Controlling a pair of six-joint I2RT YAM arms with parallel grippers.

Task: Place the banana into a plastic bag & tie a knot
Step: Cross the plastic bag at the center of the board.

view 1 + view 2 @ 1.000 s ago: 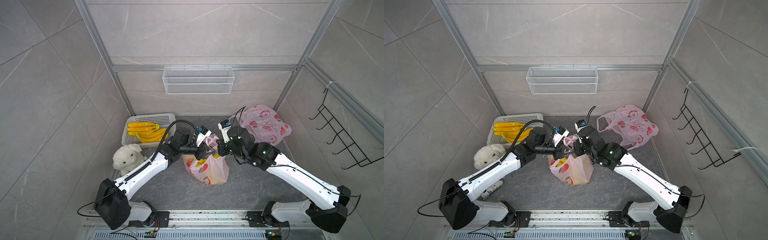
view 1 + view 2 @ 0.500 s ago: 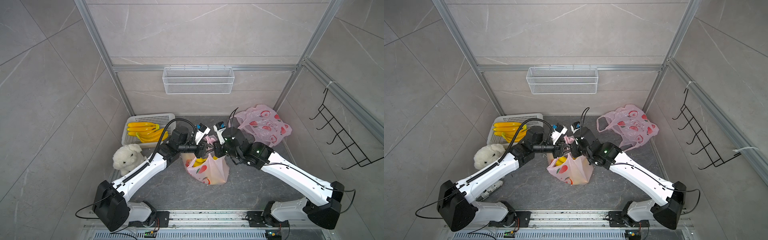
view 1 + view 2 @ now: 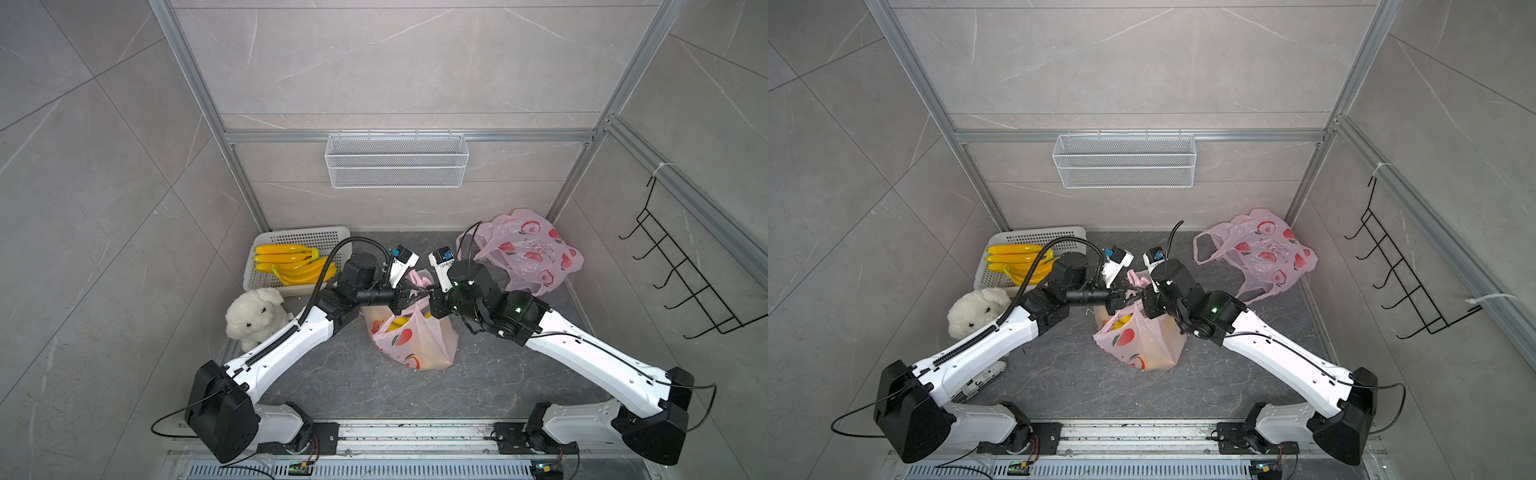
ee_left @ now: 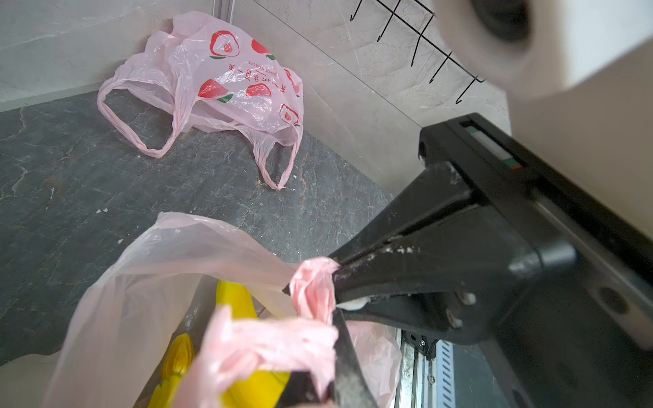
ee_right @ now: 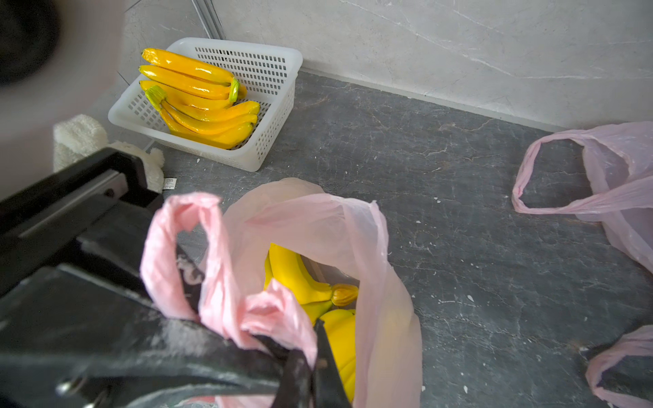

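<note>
The left fingers (image 4: 348, 367) ran off the picture's edge in the left wrist view, the right fingers (image 5: 327, 374) likewise in the right wrist view. In both top views wrists and bunched plastic hid part of them, so the hold on the bag (image 3: 415, 345) could not be seen there. The banana (image 3: 397, 321) showed there only as a yellow sliver. The left arm (image 3: 291, 345) covered part of the toy (image 3: 253, 311) and a corner of the basket (image 3: 299, 240). A white housing (image 4: 583, 46) was a blur in the left wrist view; the spare bag (image 5: 622, 155) was cut off in the right one.
</note>
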